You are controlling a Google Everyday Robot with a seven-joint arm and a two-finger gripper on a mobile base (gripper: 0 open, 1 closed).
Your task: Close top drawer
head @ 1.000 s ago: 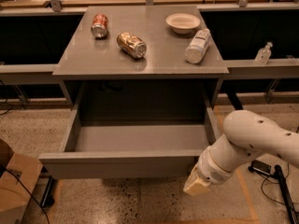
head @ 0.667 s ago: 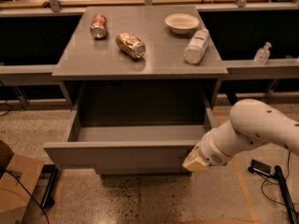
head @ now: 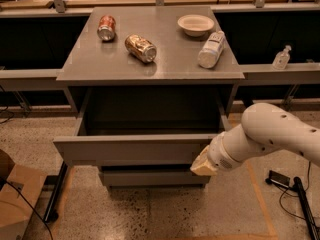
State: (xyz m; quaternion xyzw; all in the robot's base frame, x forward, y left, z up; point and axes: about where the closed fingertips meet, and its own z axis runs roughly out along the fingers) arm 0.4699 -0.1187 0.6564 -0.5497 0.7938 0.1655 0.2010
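**boltz:** So the gripper (head: 201, 166) sits at the right end of the top drawer (head: 130, 149), on the front panel and seemingly touching it. The drawer runs off to the gripper's left and sticks partway out of the cabinet (head: 170, 66). Can't tell if the gripper is wide or narrow, it's just a tan tip on the end of the arm (head: 272, 134). How should the robot finish the push?

**mira_k:** Being that far off-centre is the risk imo. Pushing one end of a wide drawer can rack it and jam it on the runners. It'd do better to shift toward the middle of the panel. Otherwise push slow and dead straight back, flat on the front. Looks like a good bit of travel is left, so no need to slam.

**boltz:** Anything that'd rattle?

**mira_k:** Stuff on the top, up and beyond the gripper. The bottle (head: 211, 49) lies on its side nearest, with the bowl (head: 195, 24) behind it. Further left are a gold can (head: 140, 48) and a red can (head: 106, 27), both tipped over. A hard stop could roll them. The lower drawer (head: 150, 178) just below the gripper looks shut. The floor (head: 150, 214) is speckled stone, with a box (head: 15, 199) far left and low. There are cables (head: 278, 178) to the right under the arm and a small bottle (head: 281, 58) on the ledge up right
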